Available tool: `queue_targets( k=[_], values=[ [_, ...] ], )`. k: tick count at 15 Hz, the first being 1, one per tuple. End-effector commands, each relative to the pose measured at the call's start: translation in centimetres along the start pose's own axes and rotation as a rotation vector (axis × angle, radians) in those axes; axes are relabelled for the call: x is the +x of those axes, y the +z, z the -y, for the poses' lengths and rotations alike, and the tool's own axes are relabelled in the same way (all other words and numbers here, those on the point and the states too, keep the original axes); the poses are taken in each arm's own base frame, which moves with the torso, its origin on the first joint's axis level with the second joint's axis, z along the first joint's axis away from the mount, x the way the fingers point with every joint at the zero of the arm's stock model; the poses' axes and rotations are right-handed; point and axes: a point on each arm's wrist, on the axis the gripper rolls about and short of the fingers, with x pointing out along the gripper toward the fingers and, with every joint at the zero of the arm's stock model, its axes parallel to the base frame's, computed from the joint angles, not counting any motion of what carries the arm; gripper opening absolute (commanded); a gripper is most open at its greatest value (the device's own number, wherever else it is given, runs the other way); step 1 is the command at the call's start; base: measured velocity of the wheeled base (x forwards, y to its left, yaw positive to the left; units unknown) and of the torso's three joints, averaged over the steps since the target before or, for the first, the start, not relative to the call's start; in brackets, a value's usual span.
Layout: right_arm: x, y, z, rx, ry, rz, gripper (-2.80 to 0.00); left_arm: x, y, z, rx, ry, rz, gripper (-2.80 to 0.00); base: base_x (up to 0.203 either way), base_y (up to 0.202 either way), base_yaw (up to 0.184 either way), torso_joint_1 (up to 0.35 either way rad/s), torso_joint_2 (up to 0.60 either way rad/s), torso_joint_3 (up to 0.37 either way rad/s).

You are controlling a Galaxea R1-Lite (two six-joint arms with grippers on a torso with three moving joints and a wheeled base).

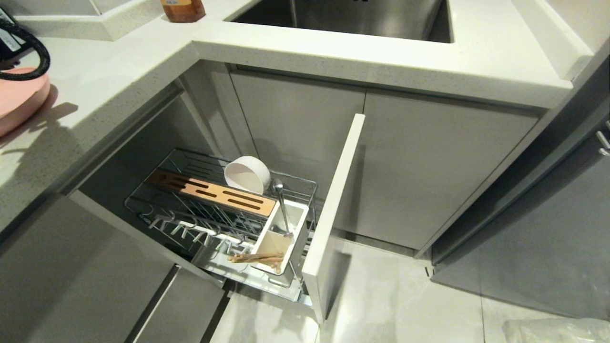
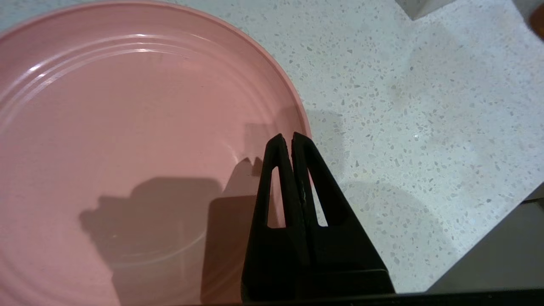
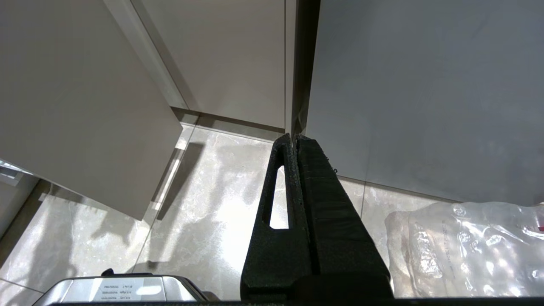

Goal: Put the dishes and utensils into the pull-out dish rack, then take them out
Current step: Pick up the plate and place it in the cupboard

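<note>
At far left the pink plate (image 2: pixel 127 140) lies flat on the speckled counter (image 2: pixel 403 106), where the left pincer (image 2: pixel 287 140), tips pressed together and empty, hangs over its rim. The pull-out dish rack (image 1: pixel 305 188) stands open, holding 1 white bowl (image 1: pixel 248 175), spoon (image 1: pixel 282 205) and chopsticks (image 1: pixel 255 258). The right pincer (image 3: pixel 293 140), shut, points roughly level.

Pulled out below the counter (image 1: pixel 143 71): rack (image 1: pixel 224 214); white bowl (image 1: pixel 248 175) tilted at its back; spoon (image 1: pixel 282 205) upright in utensil box (image 1: pixel 281 238); chopsticks (image 1: pixel 255 258) lying there; pink plate (image 1: pixel 19 102) on counter, far left.
</note>
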Motion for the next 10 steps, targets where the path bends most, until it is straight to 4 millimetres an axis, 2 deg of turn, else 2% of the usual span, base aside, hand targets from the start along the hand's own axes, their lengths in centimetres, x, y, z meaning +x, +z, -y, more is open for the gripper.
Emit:
queue_targets(
  k=[1,2,10],
  values=[
    [0.0,-0.1,0.0,0.000,0.001,-0.003,-2.80,1.1,-0.7,0.2,0.009,0.015,-0.020,-2.80,0.000,0.000,0.000,0.000,0.00,0.000],
    [0.0,0.0,0.0,0.000,-0.001,0.000,-2.80,1.2,-0.7,0.3,0.008,0.015,-0.020,0.00,0.000,0.000,0.000,0.000,0.00,0.000],
    [0.0,-0.1,0.0,0.000,0.001,-0.003,-2.80,2.7,-1.3,0.5,0.015,0.030,-0.028,0.00,0.000,0.000,0.000,0.000,0.00,0.000]
  ],
)
